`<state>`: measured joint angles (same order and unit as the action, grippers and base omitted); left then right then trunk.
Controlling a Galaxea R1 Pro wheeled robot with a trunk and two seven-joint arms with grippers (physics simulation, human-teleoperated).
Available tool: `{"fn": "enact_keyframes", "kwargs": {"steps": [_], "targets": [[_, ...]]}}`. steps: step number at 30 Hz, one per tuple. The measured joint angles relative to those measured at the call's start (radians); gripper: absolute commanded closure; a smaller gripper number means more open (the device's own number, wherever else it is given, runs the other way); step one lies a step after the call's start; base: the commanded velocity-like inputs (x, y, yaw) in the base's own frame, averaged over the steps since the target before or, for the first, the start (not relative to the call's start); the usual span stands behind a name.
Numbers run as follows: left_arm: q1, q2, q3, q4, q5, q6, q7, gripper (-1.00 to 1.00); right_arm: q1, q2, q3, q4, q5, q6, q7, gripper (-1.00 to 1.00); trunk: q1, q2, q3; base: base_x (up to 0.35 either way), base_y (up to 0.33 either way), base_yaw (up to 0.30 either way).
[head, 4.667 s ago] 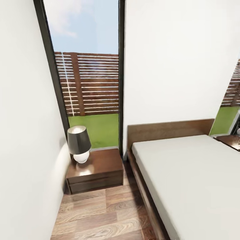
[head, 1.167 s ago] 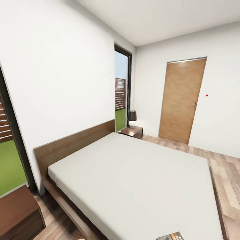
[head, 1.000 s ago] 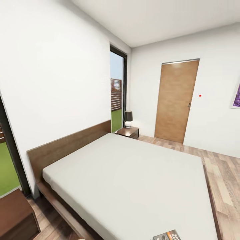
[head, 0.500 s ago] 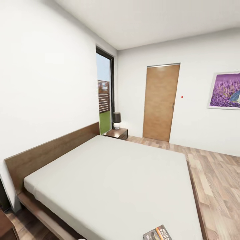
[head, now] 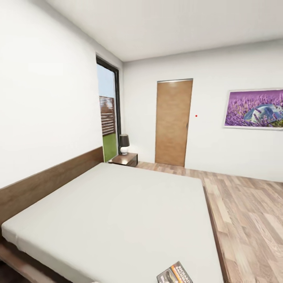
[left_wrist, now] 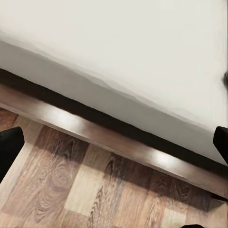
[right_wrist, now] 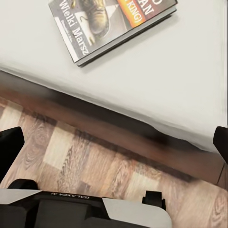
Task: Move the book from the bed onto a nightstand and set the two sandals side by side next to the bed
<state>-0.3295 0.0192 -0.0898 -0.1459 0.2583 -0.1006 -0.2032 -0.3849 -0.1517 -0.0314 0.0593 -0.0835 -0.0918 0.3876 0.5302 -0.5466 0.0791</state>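
The bed point(head: 118, 212), with a pale mattress and a dark wooden headboard, spreads across the head view. The book point(head: 175, 274) lies flat on the mattress near its close edge. In the right wrist view the book point(right_wrist: 109, 26) rests on the mattress just inside the bed's side. My right gripper point(right_wrist: 115, 145) hangs open over the floor beside the bed frame, apart from the book. My left gripper point(left_wrist: 114, 146) is open too, over the floor by the bed frame point(left_wrist: 118, 147). A nightstand point(head: 125, 159) stands beyond the bed's far side. The sandals are out of view.
A lamp point(head: 124, 143) stands on the nightstand, beside a tall window point(head: 108, 122). A brown door point(head: 173, 122) and a purple picture point(head: 253, 109) are on the far wall. Wood-plank floor point(head: 243, 212) runs along the bed's right. My base point(right_wrist: 85, 211) stands close to the bed.
The camera has swung to the right: bed, window and door slid left in the picture and the purple picture came into view. More of the book shows at the bottom edge.
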Motion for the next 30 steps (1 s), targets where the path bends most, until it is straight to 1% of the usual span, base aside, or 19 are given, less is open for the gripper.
{"fn": "enact_keyframes", "kwargs": {"steps": [30], "targets": [[0.000, 0.000, 0.000, 0.000, 0.000, 0.000, 0.000, -1.00, 0.000, 0.000, 0.000, 0.000, 0.000, -0.001, 0.000, -1.00, 0.000, 0.000, 0.031, 0.000, 0.000, -0.253]]}}
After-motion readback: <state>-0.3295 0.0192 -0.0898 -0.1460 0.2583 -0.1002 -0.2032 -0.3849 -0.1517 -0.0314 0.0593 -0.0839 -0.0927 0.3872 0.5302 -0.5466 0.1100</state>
